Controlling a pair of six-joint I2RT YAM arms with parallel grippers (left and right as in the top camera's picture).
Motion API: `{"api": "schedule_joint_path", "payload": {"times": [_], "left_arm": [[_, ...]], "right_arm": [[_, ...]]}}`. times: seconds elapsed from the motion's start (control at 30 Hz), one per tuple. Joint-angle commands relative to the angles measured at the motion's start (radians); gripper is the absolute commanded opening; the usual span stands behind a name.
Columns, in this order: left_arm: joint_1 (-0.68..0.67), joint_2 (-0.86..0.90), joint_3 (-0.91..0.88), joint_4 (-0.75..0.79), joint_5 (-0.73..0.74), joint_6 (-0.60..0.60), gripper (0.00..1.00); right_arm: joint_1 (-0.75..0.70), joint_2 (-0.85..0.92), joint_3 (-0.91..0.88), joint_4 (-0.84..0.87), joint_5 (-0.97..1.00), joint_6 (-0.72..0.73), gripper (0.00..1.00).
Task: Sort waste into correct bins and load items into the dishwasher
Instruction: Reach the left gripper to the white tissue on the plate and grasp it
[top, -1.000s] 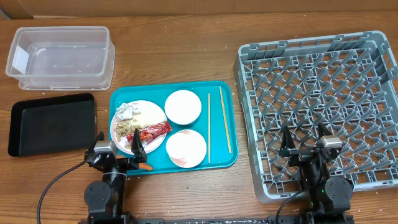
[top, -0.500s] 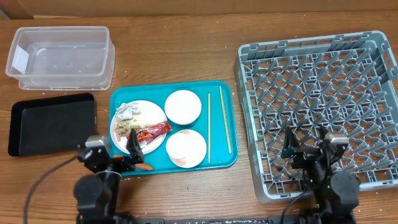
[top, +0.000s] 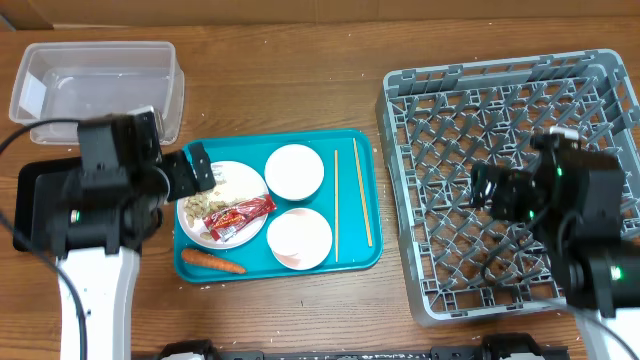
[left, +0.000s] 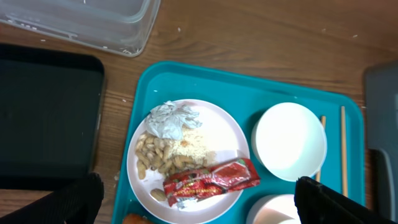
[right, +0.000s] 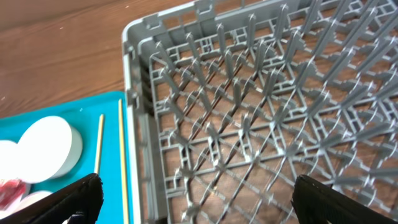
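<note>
Left gripper (left: 196, 186) above white plate (left: 221, 127)

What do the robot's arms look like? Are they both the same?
Nearly twins! The left arm and the right arm both have chunky black boxy parts up top and a smooth white piece lower down. Thin black cables loop off them. A tiny green light glows on the right one. The fingers are dark and blocky.

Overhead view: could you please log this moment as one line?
left gripper open, over plate | right gripper open, over rack | wrapper, tissue on plate | rack empty
</note>
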Motion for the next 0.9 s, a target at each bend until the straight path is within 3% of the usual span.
{"api": "schedule_joint_path", "payload": {"times": [0.0, 0.37, 0.53, 0.63, 0.7, 0.77, 0.87], "left_arm": [[0.000, 0.102, 0.023, 0.003, -0.025, 0.000, 1.00], [0.000, 0.449, 0.023, 0.081, -0.163, -0.087, 1.00], [-0.002, 0.596, 0.023, 0.166, -0.162, -0.087, 0.86], [-0.002, 0.652, 0.023, 0.204, -0.161, -0.087, 0.69], [-0.002, 0.682, 0.023, 0.208, -0.148, -0.087, 0.67], [-0.002, 0.695, 0.023, 0.208, -0.136, -0.087, 0.43], [-0.002, 0.695, 0.023, 0.210, -0.129, -0.087, 0.21]], "right_arm": [[0.002, 0.078, 0.023, -0.018, -0.029, 0.004, 1.00], [0.002, 0.229, 0.023, -0.035, -0.027, 0.030, 1.00], [0.002, 0.229, 0.023, -0.036, -0.027, 0.031, 1.00], [0.002, 0.229, 0.023, -0.036, -0.027, 0.031, 1.00], [0.002, 0.229, 0.023, -0.036, -0.027, 0.030, 1.00], [0.002, 0.229, 0.023, -0.035, -0.027, 0.031, 1.00], [0.002, 0.229, 0.023, -0.035, -0.024, 0.031, 1.00]]}}
